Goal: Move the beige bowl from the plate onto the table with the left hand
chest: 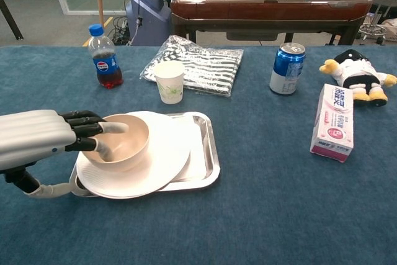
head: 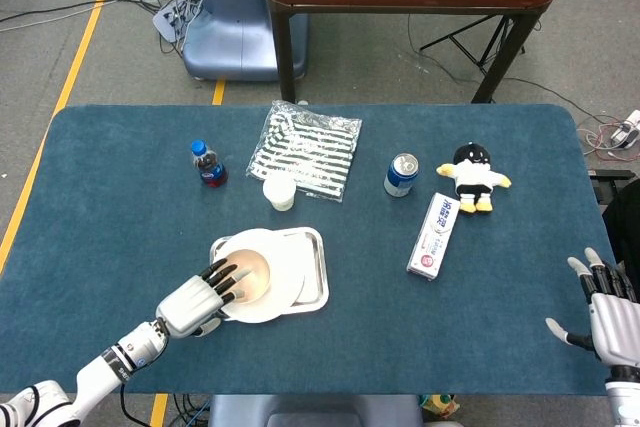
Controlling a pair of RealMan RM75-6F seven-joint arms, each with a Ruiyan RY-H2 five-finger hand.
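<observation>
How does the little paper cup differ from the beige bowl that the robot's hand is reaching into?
The paper cup is white, tall and narrow; the beige bowl is wide and fairly deep. The cup stands on the bare table, while the bowl sits on a white plate on a metal tray. Nothing touches the cup; the left hand has fingers over the bowl's rim. Both stand upright and look empty.

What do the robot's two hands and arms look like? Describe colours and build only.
The left hand has a ribbed silver-grey back, black finger segments and pale beige fingertips. In the head view its forearm is white with a black band at the wrist. The right hand matches it: silver back, black fingers, light tips. Small lettering shows on the left forearm.
</observation>
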